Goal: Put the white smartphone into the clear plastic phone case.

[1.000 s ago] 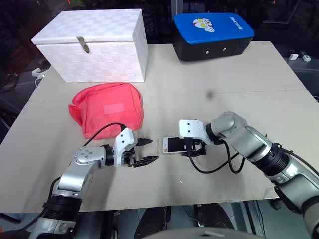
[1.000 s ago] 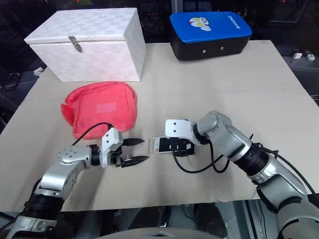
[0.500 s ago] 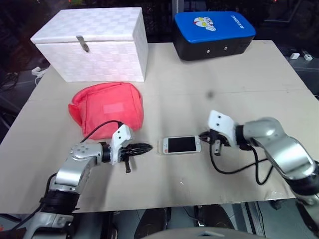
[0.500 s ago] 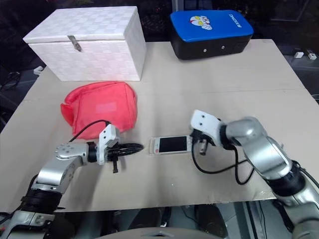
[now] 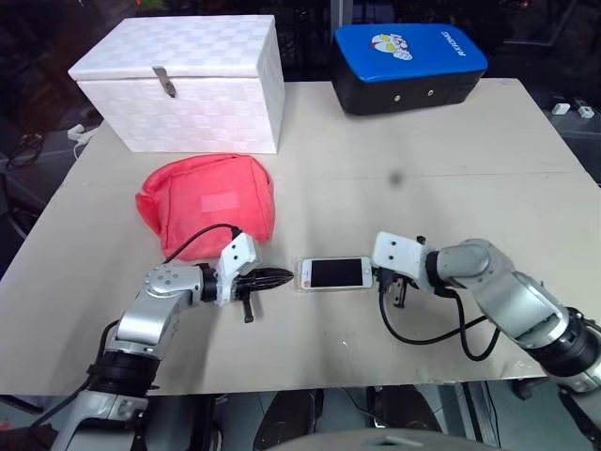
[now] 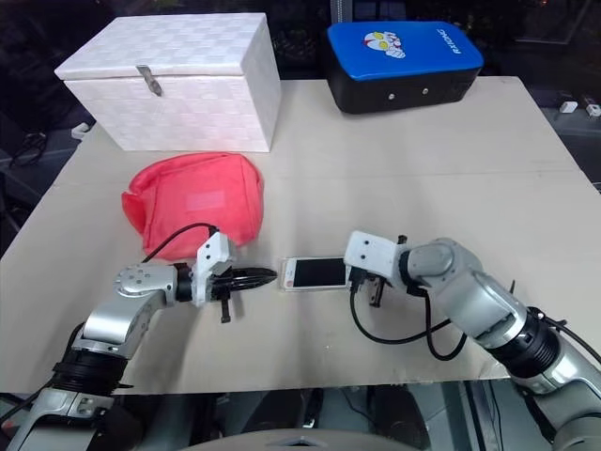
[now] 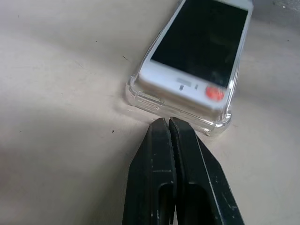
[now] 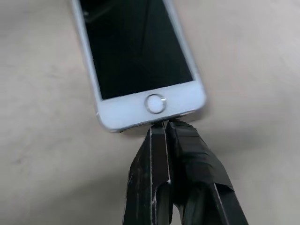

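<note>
So the white smartphone lies flat in the clear plastic phone case mid-bench. Both arms stretch low; left pincer and right pincer clenched empty, tips at opposite ends.

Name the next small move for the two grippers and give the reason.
Probably press inward from both ends. The white smartphone lies in the clear plastic phone case but looks not fully seated; the shut left gripper and right gripper sit at its opposite ends.

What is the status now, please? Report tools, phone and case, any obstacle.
Left tool shut, tip at the case end. Right tool shut, at the home-button end. White smartphone lying screen up in clear case. Red pouch nearby, not blocking.
</note>
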Robot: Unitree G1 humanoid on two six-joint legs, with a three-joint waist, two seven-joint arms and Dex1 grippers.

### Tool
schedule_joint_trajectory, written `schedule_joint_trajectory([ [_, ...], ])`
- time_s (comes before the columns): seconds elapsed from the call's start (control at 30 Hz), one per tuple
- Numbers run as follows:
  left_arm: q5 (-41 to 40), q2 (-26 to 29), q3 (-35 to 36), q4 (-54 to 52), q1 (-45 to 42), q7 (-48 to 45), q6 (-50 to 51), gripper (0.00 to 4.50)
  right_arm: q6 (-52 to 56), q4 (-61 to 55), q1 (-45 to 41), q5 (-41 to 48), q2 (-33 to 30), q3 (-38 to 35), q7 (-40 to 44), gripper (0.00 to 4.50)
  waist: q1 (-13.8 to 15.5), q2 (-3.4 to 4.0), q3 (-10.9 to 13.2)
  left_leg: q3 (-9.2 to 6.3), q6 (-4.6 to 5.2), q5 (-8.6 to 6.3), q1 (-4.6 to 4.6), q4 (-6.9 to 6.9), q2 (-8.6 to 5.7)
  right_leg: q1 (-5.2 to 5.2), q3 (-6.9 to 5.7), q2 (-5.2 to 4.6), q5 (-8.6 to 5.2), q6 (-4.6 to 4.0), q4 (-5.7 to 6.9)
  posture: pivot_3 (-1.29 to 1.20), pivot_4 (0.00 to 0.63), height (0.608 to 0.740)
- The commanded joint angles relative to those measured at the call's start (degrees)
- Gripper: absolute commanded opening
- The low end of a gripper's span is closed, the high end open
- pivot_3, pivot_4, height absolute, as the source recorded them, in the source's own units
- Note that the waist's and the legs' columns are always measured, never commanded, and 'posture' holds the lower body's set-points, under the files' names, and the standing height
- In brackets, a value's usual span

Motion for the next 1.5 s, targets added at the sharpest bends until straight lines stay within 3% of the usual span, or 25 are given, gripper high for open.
schedule_joint_trajectory([
  [0.03,1.4,-1.7,-2.6,0.2,-0.4,0.7,-0.1,0.06,-1.0,-0.2,-2.2,-0.9,1.9,1.9,-0.5,0.0,0.1,0.0,0.0,0.0,0.0,0.0,0.06,0.0,-0.01,0.02,0.0,-0.01,0.0,0.0,0.0,0.0,0.15,0.74],
  [0.4,2.2,-3.5,-2.5,1.5,-3.0,-0.3,0.1,0.06,-6.8,4.4,-3.2,-3.4,4.7,3.2,-0.5,0.0,-0.2,0.04,-0.1,-0.14,0.13,-0.06,0.59,-0.01,-0.01,0.53,-0.08,0.03,0.04,-0.04,0.07,0.0,0.15,0.74],
  [0.63,-8.9,0.3,6.5,-2.1,-2.1,-3.6,11.2,0.06,-3.8,2.4,0.6,-0.2,1.5,-9.1,-1.4,0.0,-0.4,0.02,-0.1,-0.21,-0.12,0.08,0.22,0.0,-0.01,0.2,-0.12,0.04,0.05,-0.06,0.08,0.0,0.15,0.74],
  [0.77,-8.8,-1.0,4.4,-4.0,-4.8,-1.6,13.6,0.06,-3.3,1.2,2.4,2.0,1.0,-12.1,-1.4,0.0,-0.6,0.02,-0.1,-0.21,-0.13,0.09,-0.17,0.01,-0.01,-0.1,-0.13,0.04,0.05,-0.06,-0.04,0.0,0.15,0.74],
  [1.1,-7.6,-1.3,2.7,-6.5,-4.8,0.3,13.6,0.06,-3.8,0.1,2.8,3.3,3.0,-11.7,-2.6,0.0,-0.8,0.02,-0.1,-0.15,-0.15,0.1,-0.48,-0.01,0.01,-0.49,-0.03,0.07,0.05,-0.06,0.03,0.0,0.15,0.74],
  [1.5,2.3,-4.5,-6.0,-0.3,-4.1,4.7,7.5,0.06,-3.4,4.5,3.0,8.8,9.2,-13.4,-4.1,0.0,-0.6,0.04,-0.1,-0.14,-0.15,0.1,-0.46,0.03,-0.01,-0.45,-0.03,0.07,0.05,-0.06,0.05,0.0,0.15,0.74],
])
